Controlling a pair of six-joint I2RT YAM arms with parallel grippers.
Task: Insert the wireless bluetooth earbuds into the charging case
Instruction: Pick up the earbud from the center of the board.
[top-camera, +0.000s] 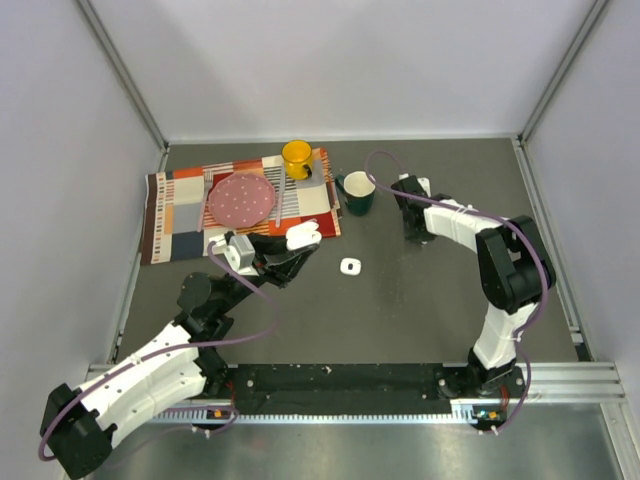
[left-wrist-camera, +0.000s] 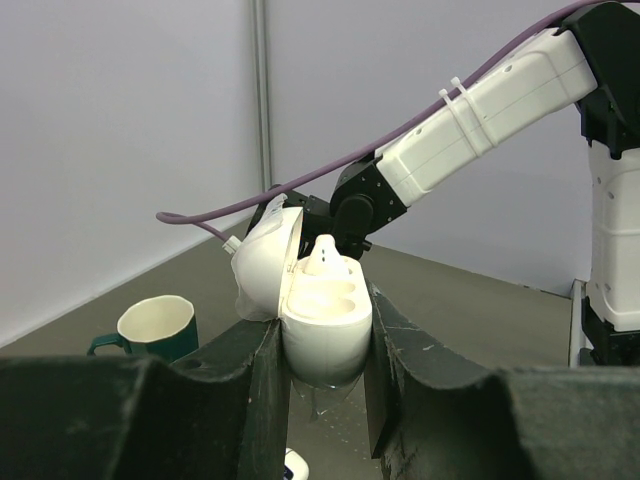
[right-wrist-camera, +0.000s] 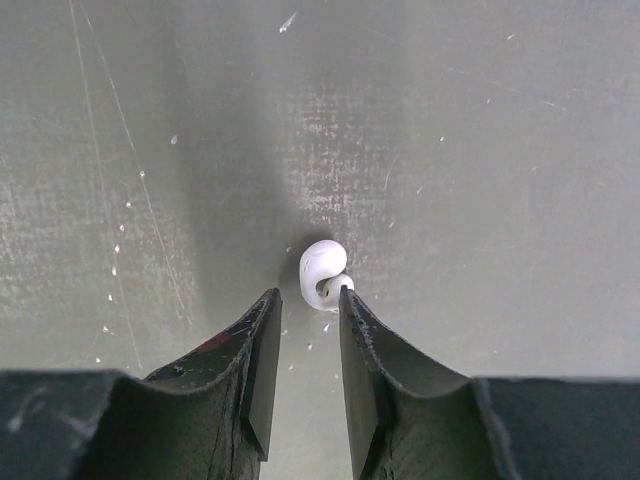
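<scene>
White charging case (left-wrist-camera: 330, 300) clamped in left gripper (left-wrist-camera: 322, 345), lid open, base visible between the fingers; we note a seated earbud (left-wrist-camera: 325, 255). Right gripper (right-wrist-camera: 308, 295) jaws narrowly apart; loose earbud (right-wrist-camera: 322, 270) on table (right-wrist-camera: 480, 150) at the tips, contact unclear to us.

a pink plate (top-camera: 240, 199) and yellow mug (top-camera: 297, 158) are set on a patterned cloth (top-camera: 170, 215), upper left; a green mug (top-camera: 358, 192) is placed alongside.

Earbud (right-wrist-camera: 322, 275) on table (right-wrist-camera: 480, 150), case (top-camera: 303, 236) well left; 2nd earbud (left-wrist-camera: 325, 255) prob. in case.
</scene>
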